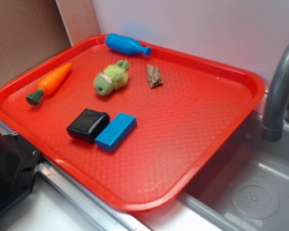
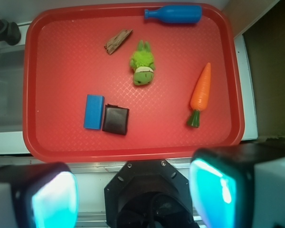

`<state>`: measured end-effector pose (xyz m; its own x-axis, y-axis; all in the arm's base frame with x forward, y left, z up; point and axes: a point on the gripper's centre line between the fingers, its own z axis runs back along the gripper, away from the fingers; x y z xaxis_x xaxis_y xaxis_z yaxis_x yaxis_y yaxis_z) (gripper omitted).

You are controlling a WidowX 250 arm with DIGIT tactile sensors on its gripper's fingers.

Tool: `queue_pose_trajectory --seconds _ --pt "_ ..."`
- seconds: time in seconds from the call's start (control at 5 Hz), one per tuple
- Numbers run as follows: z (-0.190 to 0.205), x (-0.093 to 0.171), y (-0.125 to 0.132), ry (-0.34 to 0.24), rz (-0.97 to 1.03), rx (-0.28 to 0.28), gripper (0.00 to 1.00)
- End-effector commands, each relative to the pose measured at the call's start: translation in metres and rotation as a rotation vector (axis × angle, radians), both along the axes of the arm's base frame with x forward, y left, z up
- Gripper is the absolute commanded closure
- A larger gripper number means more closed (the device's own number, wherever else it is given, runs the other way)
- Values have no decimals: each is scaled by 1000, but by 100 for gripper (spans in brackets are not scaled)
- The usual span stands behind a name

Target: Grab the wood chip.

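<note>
The wood chip (image 1: 154, 76) (image 2: 118, 41) is a small brown streaky wedge lying on the red tray (image 1: 192, 159) (image 2: 52, 142), toward its far side, just beside the green plush toy (image 1: 111, 77) (image 2: 142, 62). My gripper (image 2: 133, 190) hangs high above the tray's near edge, over the robot base, far from the chip. Its two cyan-padded fingers (image 2: 54, 199) stand wide apart with nothing between them. In the exterior view the gripper is out of frame.
On the tray also lie a blue bottle (image 1: 126, 44) (image 2: 173, 14), an orange carrot (image 1: 49, 83) (image 2: 200, 93), a black block (image 1: 88, 125) (image 2: 116, 119) and a blue block (image 1: 116, 131) (image 2: 94, 111). A grey faucet (image 1: 279, 91) and sink (image 1: 250, 192) flank the tray. Cardboard (image 1: 19, 33) stands behind.
</note>
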<state>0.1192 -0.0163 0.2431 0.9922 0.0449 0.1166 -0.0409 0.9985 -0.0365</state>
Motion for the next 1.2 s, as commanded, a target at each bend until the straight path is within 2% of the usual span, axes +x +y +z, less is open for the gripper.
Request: queue_pose_trajectory --seconds 0.0,0.2,0.4,0.6,1.0 --pt "0 0 0 0 0 0 0" --pt "-50 40 37 120 232 -84 0" --pt "-94 84 41 35 441 -20 0" --pt "-114 136 36 -40 518 -88 0" --pt "-114 136 36 -40 518 -88 0"
